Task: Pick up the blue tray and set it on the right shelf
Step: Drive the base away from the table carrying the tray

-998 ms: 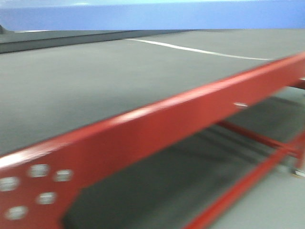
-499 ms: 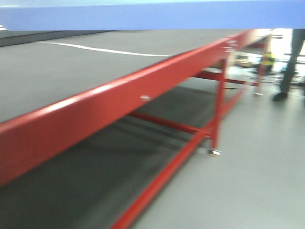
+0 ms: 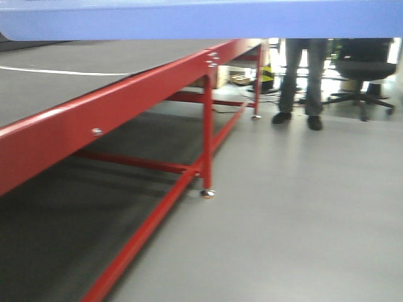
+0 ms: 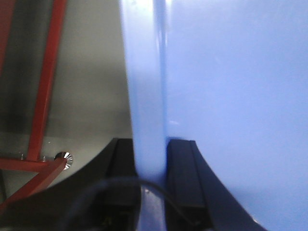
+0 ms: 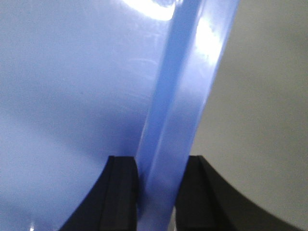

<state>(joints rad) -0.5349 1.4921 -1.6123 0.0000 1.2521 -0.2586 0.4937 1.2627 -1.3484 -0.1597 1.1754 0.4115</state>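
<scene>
The blue tray spans the top of the front view as a light-blue band, held up in the air. In the left wrist view my left gripper is shut on the blue tray's left rim, one black finger on each side. My right gripper is shut the same way on the tray's right rim in the right wrist view. The tray's glossy floor fills most of both wrist views. The right shelf is out of view.
A red-framed table with a dark mat top runs along the left, its leg and castor on the grey floor. A person's legs and an office chair stand at the far right. Open grey floor lies ahead.
The front view has swung to the right: the red table has slid left, and the table's end, the person's legs and the chair have come into view. Both grippers still hold the tray.
</scene>
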